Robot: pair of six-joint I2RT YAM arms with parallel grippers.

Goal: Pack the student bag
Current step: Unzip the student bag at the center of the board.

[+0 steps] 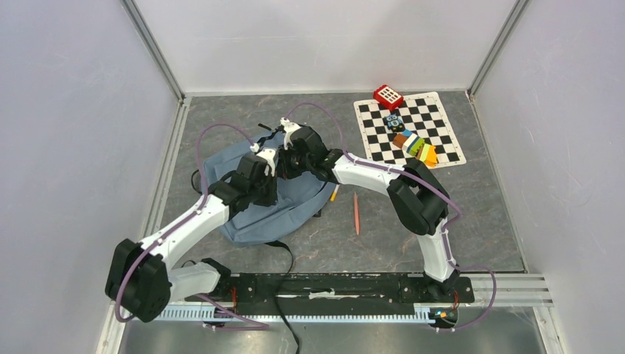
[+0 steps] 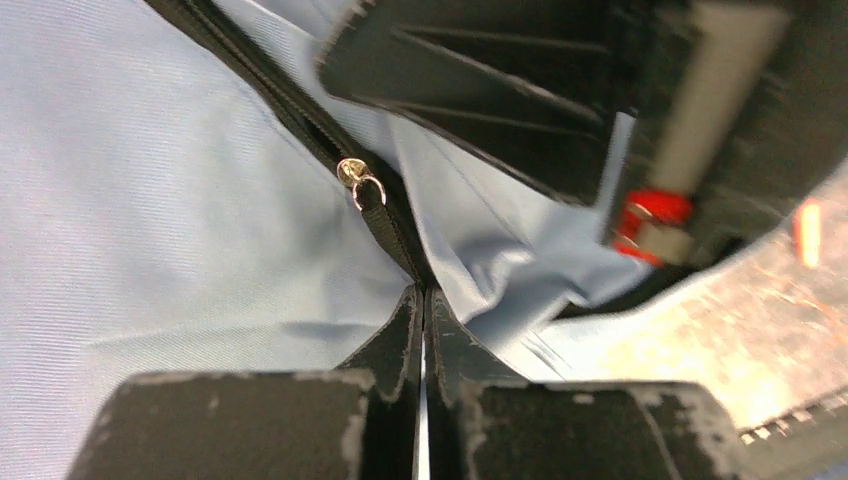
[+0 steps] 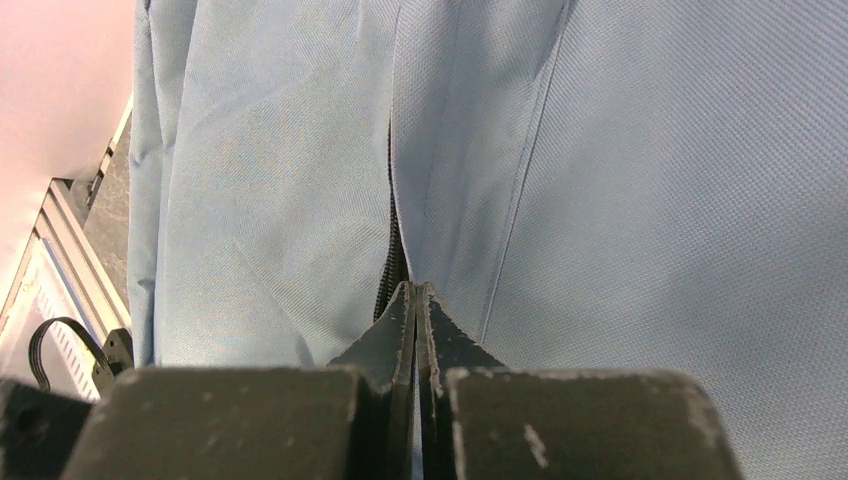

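The student bag (image 1: 243, 214) is a blue-grey fabric backpack lying flat at centre-left of the table. Both grippers meet over its upper middle. My left gripper (image 1: 271, 168) is shut; in the left wrist view its tips (image 2: 423, 292) pinch the black strap that runs down from a metal zipper ring (image 2: 358, 181). My right gripper (image 1: 290, 159) is shut too; in the right wrist view its tips (image 3: 414, 288) press together on the bag fabric at the black zipper line (image 3: 392, 255). The right gripper's dark body (image 2: 480, 90) fills the top of the left wrist view.
A checkered mat (image 1: 436, 118) lies at the back right with a red block (image 1: 388, 96) and several coloured toys (image 1: 414, 144) on it. An orange pencil (image 1: 357, 214) lies right of the bag, and a small yellow item (image 1: 334, 195) at the bag's right edge.
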